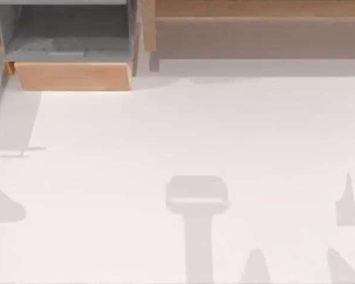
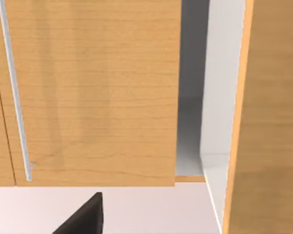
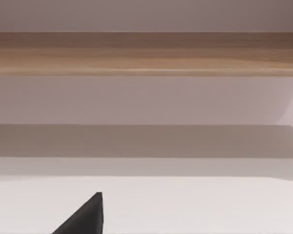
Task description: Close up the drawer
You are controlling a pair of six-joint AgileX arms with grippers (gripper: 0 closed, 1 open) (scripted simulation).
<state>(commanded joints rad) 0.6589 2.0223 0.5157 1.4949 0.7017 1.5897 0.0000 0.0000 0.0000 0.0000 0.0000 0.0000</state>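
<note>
Left hand (image 2: 83, 217) hung just short of the drawer (image 1: 73, 76), its wood front straight ahead; I couldn't tell whether the hand was open or closed. Drawer stood pulled out over the counter (image 1: 183, 136), so closing remained undone, I judged.

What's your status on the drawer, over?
Drawer at top-left stands pulled out, grey inside showing. Left gripper faces a wood panel; right gripper faces the wide unit. Table before it bare.
</note>
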